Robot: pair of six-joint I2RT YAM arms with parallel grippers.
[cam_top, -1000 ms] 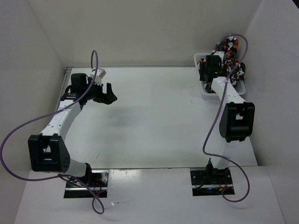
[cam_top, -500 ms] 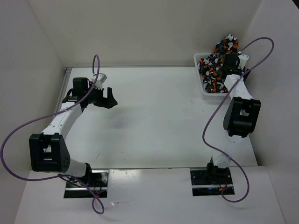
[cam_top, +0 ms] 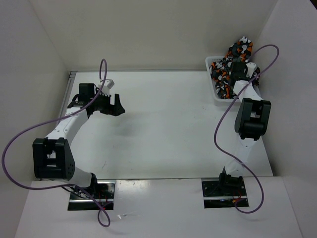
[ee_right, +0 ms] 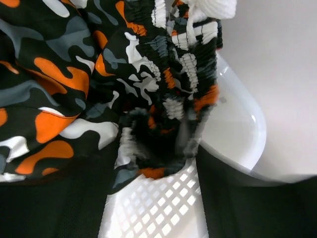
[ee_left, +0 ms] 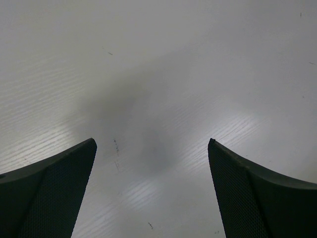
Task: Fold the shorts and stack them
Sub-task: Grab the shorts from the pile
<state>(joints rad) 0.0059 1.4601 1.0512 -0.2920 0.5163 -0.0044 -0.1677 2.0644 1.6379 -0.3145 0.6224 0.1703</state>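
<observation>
Loosely crumpled shorts (ee_right: 64, 74), orange, white, black, grey camouflage, lattice basket (ee_right: 158, 208)

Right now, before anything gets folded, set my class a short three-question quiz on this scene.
1. True or false: the left claw holds the shorts.
2. Where do the shorts lie? A) heaped in the basket at the far right corner; B) spread out mid-table; C) at the near edge.
3. Which claw is at the basket?
Key: 1 false, it is open over bare table; 2 A; 3 the right claw.
</observation>
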